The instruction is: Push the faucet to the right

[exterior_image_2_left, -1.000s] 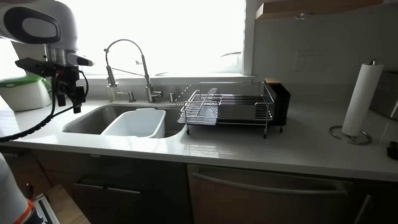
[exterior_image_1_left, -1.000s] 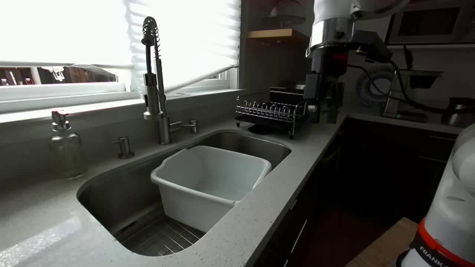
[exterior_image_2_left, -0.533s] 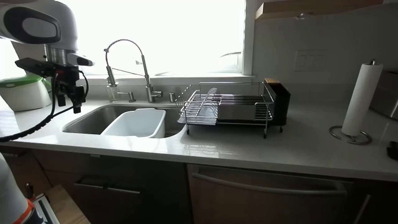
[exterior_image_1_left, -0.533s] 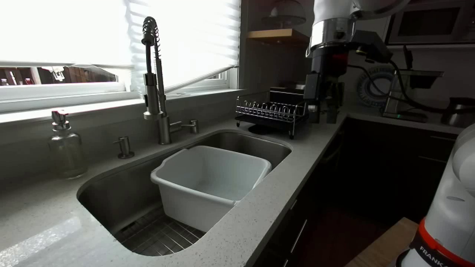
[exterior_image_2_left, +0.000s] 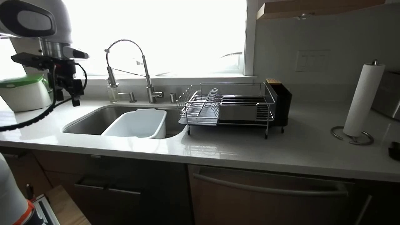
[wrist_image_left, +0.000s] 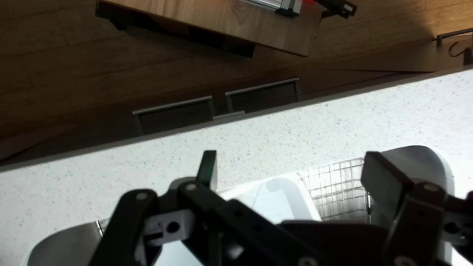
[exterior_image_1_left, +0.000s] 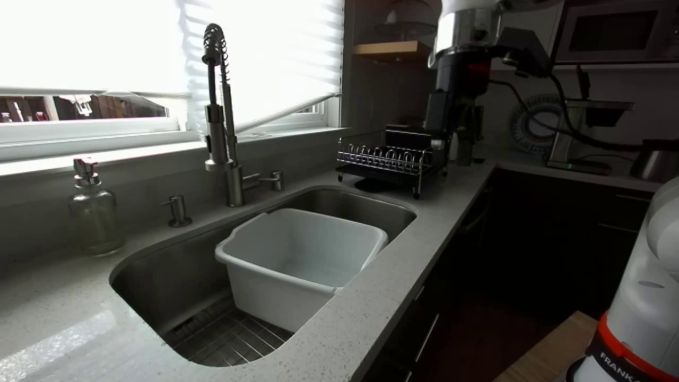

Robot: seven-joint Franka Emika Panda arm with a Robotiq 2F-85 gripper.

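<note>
Behind the sink (exterior_image_2_left: 93, 118) stands the faucet (exterior_image_2_left: 147, 75), untouched; your gripper (exterior_image_2_left: 67, 99) hangs left of it in an exterior view, jaws apart, presumably placed there to push it rightward.

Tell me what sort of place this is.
Probably a home kitchen: there is a sink with a tall faucet beside it, and a dish rack on the counter.

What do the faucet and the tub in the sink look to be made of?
Faucet: likely metal, brushed silver-grey, judging by its soft highlights. Tub: probably plastic, smooth and white, going by its rounded, moulded-looking rim.
</note>
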